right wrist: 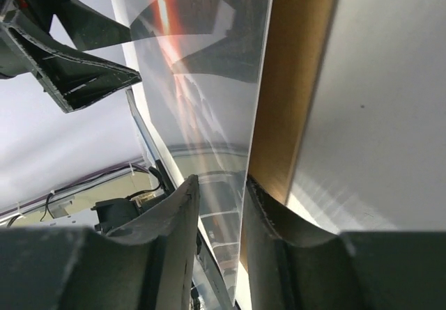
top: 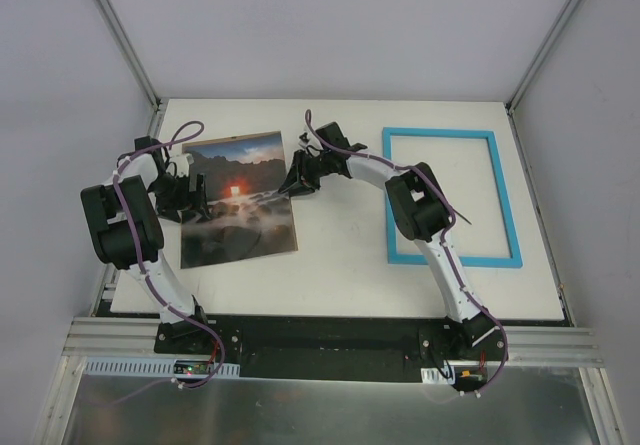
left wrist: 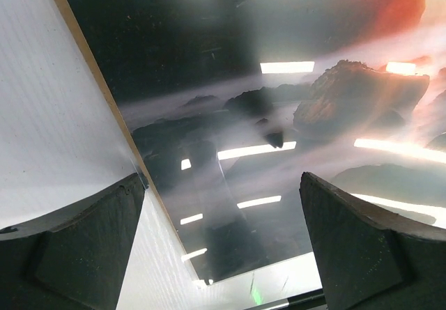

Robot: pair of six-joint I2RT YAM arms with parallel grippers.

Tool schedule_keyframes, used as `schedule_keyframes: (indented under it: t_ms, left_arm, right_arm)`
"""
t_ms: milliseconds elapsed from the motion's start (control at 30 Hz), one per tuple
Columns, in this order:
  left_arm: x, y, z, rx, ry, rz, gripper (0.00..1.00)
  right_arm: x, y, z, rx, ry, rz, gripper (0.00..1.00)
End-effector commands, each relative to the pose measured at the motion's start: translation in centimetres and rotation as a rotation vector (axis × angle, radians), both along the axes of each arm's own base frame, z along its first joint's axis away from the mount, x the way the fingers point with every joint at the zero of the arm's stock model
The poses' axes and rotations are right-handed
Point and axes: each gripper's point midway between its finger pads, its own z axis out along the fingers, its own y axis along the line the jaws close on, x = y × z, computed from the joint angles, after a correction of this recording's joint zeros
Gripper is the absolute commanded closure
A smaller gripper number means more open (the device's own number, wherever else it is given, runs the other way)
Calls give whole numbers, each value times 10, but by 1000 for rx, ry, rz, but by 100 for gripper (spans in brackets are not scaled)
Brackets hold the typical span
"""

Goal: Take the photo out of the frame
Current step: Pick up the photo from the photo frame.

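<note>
The photo, a glossy print with an orange glow, lies at the table's left centre on the brown backing board. The light-blue frame lies apart at the right with nothing in it. My left gripper is open wide over the photo's left edge; one finger is over the table, the other over the print. My right gripper is at the photo's right edge. In the right wrist view its jaws stand narrowly apart around the photo's raised edge. One finger lies between the print and the board.
The white table ends at a black rail and the arm bases in front. Grey walls stand at the back and sides. The left gripper also shows in the right wrist view, across the photo.
</note>
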Motion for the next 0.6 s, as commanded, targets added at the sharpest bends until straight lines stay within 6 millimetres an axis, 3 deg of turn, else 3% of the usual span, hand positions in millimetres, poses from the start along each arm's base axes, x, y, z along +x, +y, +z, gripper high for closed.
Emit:
schedule_keyframes:
  t_ms: [0,267,367,433,567]
  left_arm:
    - [-9,-16,6,-77,-1,-14,9]
    - [-9,-20,9,-97,-10,-13,9]
    - [-8,-17,15,-74,-29,-16,9]
    - [-5,-12,29,-61,-68,-7,8]
    - [5,-3,76,-89,-187,24,6]
  right_arm:
    - [-7,18,47,121,-52,47,69]
    - [-23,41,40,219,-1,93,86]
    - [-26,43,45,231,1,102,99]
    - [-22,37,57,247,-19,103,99]
    - [-4,5,108,279,-110,87,99]
